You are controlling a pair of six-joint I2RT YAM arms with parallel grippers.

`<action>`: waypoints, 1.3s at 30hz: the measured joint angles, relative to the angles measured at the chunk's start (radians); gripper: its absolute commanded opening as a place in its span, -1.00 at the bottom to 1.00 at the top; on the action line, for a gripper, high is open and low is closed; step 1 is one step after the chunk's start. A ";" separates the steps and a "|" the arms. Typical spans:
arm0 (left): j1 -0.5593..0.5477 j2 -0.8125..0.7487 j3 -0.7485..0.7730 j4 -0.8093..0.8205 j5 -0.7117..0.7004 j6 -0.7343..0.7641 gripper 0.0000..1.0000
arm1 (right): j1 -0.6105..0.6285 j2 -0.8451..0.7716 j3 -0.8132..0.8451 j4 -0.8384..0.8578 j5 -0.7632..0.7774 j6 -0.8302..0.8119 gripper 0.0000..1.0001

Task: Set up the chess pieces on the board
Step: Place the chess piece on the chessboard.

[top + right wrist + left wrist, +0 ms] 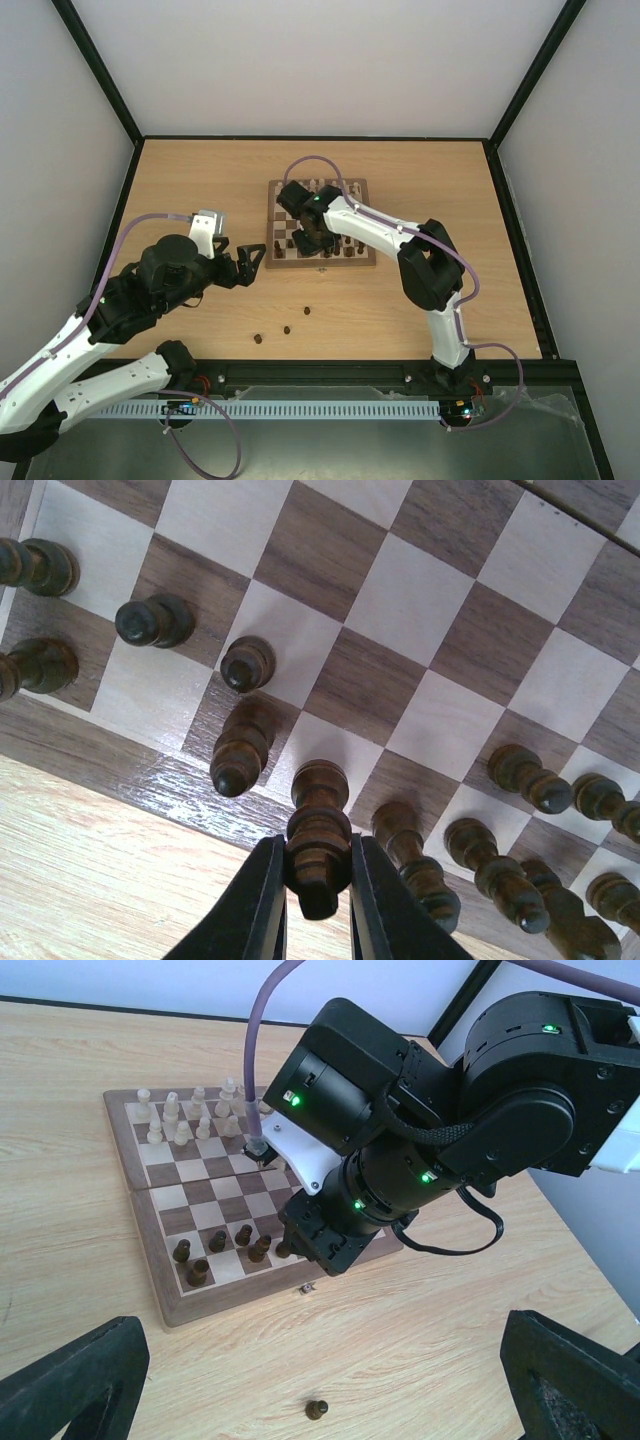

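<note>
My right gripper [318, 905] is shut on a dark brown chess piece [318, 840], upright, with its base over a cream square in the board's front row. Several other dark pieces [238, 750] stand on either side of it. The board [355, 262] lies mid-table, and my right gripper [308, 240] is over its near edge. Cream pieces [190, 1115] stand at the far side. Three loose dark pieces [286, 329] lie on the table in front of the board; one [317, 1410] shows between my left gripper's fingers [70, 1380]. My left gripper [250, 262] is open and empty, left of the board.
The board's small clasp [305, 1287] sticks out at its near border. The right arm [420, 1130] reaches over the board's right half. Black frame rails [400, 372] run along the table's near edge, and walls close the sides.
</note>
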 measured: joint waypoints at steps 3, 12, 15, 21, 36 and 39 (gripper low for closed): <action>0.000 0.002 0.000 0.002 0.000 0.000 0.99 | -0.006 0.000 0.000 0.007 -0.002 0.000 -0.82; 0.000 0.017 -0.006 0.011 0.000 0.000 0.99 | -0.013 0.000 -0.002 0.011 -0.008 -0.004 -0.64; 0.000 0.018 -0.006 0.011 0.000 0.000 0.99 | -0.013 0.000 -0.002 0.013 -0.013 -0.005 -0.60; 0.000 0.019 -0.006 0.012 0.000 0.000 0.99 | -0.013 0.000 -0.006 0.020 -0.023 -0.007 -0.58; 0.000 0.020 -0.012 0.018 0.002 0.000 0.99 | -0.014 0.000 -0.017 0.032 -0.024 -0.008 -0.45; 0.000 0.021 -0.012 0.018 0.003 0.000 0.99 | -0.014 0.000 -0.017 0.032 -0.023 -0.009 -0.42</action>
